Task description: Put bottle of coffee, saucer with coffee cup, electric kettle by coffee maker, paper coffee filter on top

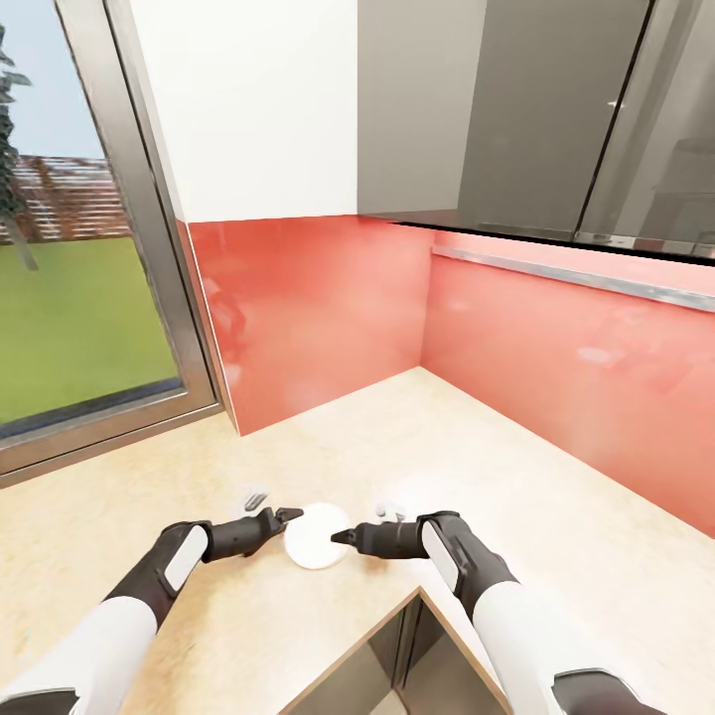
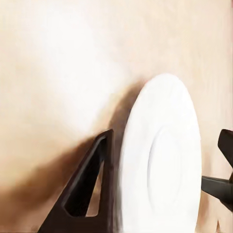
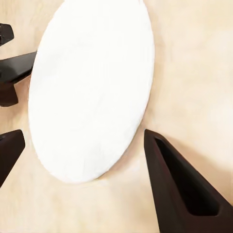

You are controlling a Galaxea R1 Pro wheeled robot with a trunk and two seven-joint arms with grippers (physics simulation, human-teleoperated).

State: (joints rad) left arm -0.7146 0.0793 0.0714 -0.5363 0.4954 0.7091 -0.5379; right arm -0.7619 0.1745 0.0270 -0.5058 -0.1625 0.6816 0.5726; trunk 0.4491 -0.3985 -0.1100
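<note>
Red backsplash behind, we face the kitchen countertop (image 1: pixel 516 437) corner; the saucer (image 1: pixel 317 536) lies flat near its front edge. Our left gripper (image 1: pixel 289 515) and right gripper (image 1: pixel 340 537) flank it, both spread, holding nothing. A thin disc could skid off the edge when pinched

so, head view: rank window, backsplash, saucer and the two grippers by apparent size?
1. backsplash
2. window, cropped by the frame
3. saucer
4. left gripper and right gripper: look alike, not ranked
Nearness to the camera skews all of this.
</note>
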